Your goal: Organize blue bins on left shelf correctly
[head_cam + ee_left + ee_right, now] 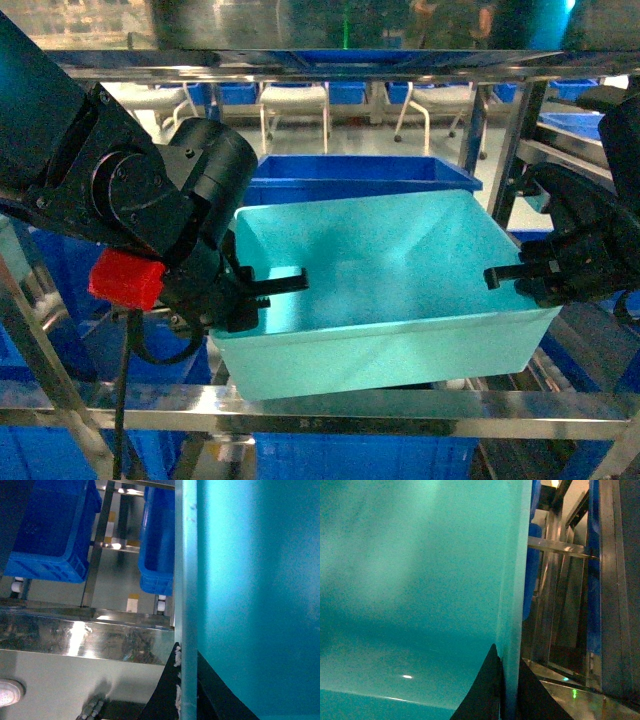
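On the far left, the shiny stainless-steel left shelf (330, 408) of flat rails and posts, small white rollers glimpsed under its tracks in the left wrist view. Just right of that, the left pincer (262, 288), black with a red block on the wrist, pressed together on the left end wall of the light turquoise, smooth plastic rectangular tub (385, 290): one finger (275, 280) visible inside the tub, its partner outside the wall, the thin rim pinched between as the left wrist view confirms. Tub carried at the middle of the shelf opening, over the near front rail, apparently lifted rather than resting, though contact underneath cannot be told. Long axis running left to right across the shelf, open mouth facing up and tipped slightly toward the camera, left end a little lower than the right. Directly behind and partly hidden by it, a royal-blue plastic crate (360, 178) on the same level; further royal-blue crates (47, 530) on the lower tracks. At the right end, the right pincer (515, 272), likewise clamped over the tub's right wall, dark fingers straddling the rim in the right wrist view. A grip at each short end, probably chosen to keep so wide and thin-walled a tub level and steady while being steered between the shelf posts.
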{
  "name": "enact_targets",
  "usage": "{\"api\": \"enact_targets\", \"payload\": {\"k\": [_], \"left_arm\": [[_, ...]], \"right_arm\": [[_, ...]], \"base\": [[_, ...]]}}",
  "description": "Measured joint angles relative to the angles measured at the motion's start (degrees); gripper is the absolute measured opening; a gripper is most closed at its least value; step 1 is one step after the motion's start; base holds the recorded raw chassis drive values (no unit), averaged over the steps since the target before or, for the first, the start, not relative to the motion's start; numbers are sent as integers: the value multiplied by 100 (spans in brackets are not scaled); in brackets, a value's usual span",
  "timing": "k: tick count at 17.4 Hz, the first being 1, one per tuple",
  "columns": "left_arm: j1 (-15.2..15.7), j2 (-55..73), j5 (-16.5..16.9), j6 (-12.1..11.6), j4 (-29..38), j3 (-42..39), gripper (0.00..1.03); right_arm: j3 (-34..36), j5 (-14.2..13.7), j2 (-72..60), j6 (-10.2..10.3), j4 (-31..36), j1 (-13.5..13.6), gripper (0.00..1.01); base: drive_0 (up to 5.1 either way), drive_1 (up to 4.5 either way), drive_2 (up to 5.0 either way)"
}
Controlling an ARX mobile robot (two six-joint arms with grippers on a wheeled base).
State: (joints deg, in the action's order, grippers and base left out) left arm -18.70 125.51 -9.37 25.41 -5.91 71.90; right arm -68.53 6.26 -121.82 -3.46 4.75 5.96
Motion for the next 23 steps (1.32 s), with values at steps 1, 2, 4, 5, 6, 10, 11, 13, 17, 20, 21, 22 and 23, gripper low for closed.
{"api": "enact_targets", "payload": {"k": [1, 2, 4, 5, 6, 10, 11, 13, 17, 20, 21, 22, 23], "left_arm": [[4, 0, 0, 0, 2, 0, 2], [4, 0, 0, 0, 2, 0, 2], [0, 0, 0, 0, -20, 0, 2], [-9, 0, -4, 0, 11, 0, 2], [-7, 0, 2, 0, 13, 0, 2], [-2, 17, 13, 0, 15, 4, 2], [11, 181, 52, 4, -199, 264, 2], [59, 627, 57, -2, -361, 846, 2], [186, 1117, 190, -50, -695, 1556, 2], [236, 1401, 236, -146, -789, 1934, 2], [238, 1488, 243, -151, -896, 2035, 2], [249, 1578, 258, -146, -990, 2135, 2], [260, 1659, 254, -173, -1001, 2201, 2]], "right_arm": [[0, 0, 0, 0, 0, 0, 2], [0, 0, 0, 0, 0, 0, 2], [0, 0, 0, 0, -20, 0, 2], [0, 0, 0, 0, 7, 0, 2], [0, 2, 0, 0, 4, 0, 2], [0, 2, -11, 0, 11, 0, 2], [-382, 17, -345, 26, -229, -15, 2], [-813, 0, -745, 74, -328, -33, 2], [-1576, -92, -1309, 153, -732, 31, 2], [-1847, -166, -1497, 166, -776, 55, 2], [-1904, -173, -1552, 168, -820, 70, 2], [-1971, -219, -1628, 162, -887, 85, 2], [-2041, -249, -1731, 173, -929, 85, 2]], "base": [[0, 0, 0], [0, 0, 0], [-7, 417, -430], [-9, 421, -439], [0, 0, 0], [0, 0, 0], [0, 0, 0], [0, 0, 0], [0, 0, 0], [0, 0, 0], [0, 0, 0], [0, 0, 0], [0, 0, 0]]}}
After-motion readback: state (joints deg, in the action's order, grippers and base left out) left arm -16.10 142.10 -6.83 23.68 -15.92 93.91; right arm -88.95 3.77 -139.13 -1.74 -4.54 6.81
